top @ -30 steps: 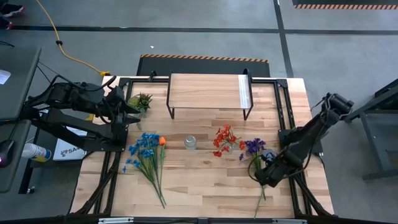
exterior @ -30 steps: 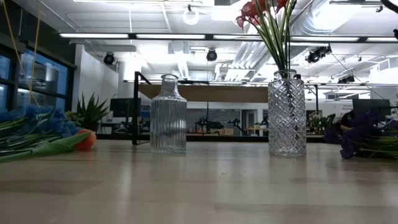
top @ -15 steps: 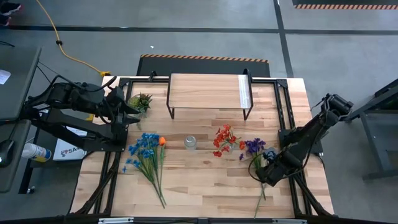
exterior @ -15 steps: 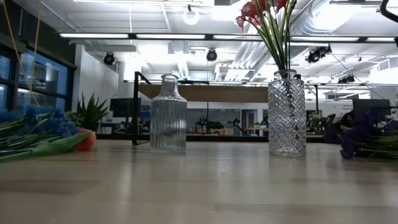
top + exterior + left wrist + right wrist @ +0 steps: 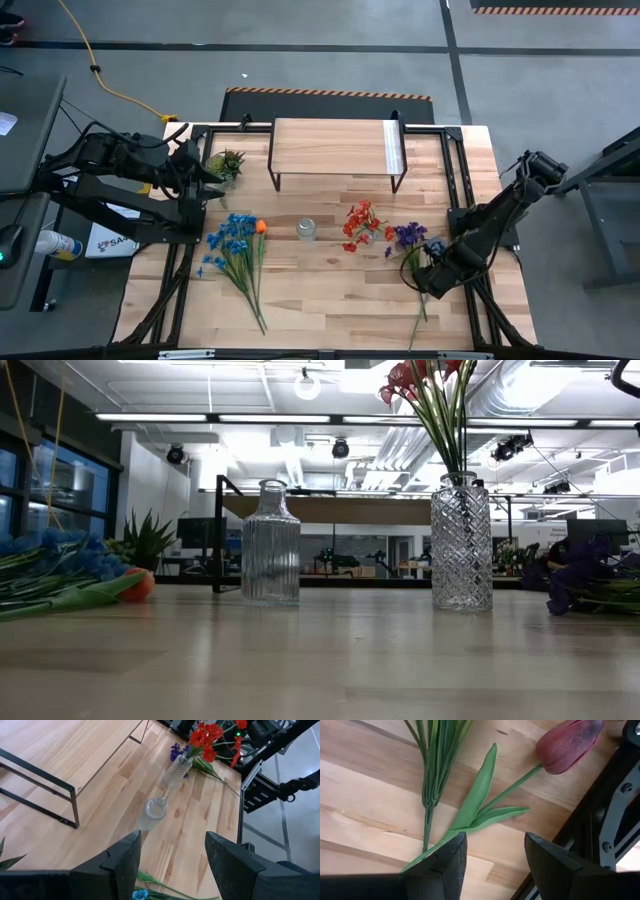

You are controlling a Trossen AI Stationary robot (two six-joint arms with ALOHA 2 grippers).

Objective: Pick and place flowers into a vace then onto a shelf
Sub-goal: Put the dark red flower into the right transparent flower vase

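My right gripper (image 5: pixel 425 280) points down over the stems of the purple and maroon flowers (image 5: pixel 408 238), which lie flat near the table's right edge. It is open in the right wrist view, its fingers on either side of a green leaf (image 5: pixel 477 795) below the maroon tulip (image 5: pixel 570 742); whether the leaf's tip touches a finger I cannot tell. Red flowers (image 5: pixel 360 225) stand in a cut-glass vase (image 5: pixel 461 545). An empty ribbed vase (image 5: pixel 306 229) stands mid-table. The blue bunch with the orange bloom (image 5: pixel 238 245) lies at the left. My left gripper (image 5: pixel 172 865) waits open, raised at the table's left edge.
The shelf (image 5: pixel 335 148) stands at the table's far edge on black legs. A small spiky potted plant (image 5: pixel 227 163) sits left of it, close to my left gripper. Black frame rails (image 5: pixel 455 190) run along the table's sides. Bare wood lies toward the near edge.
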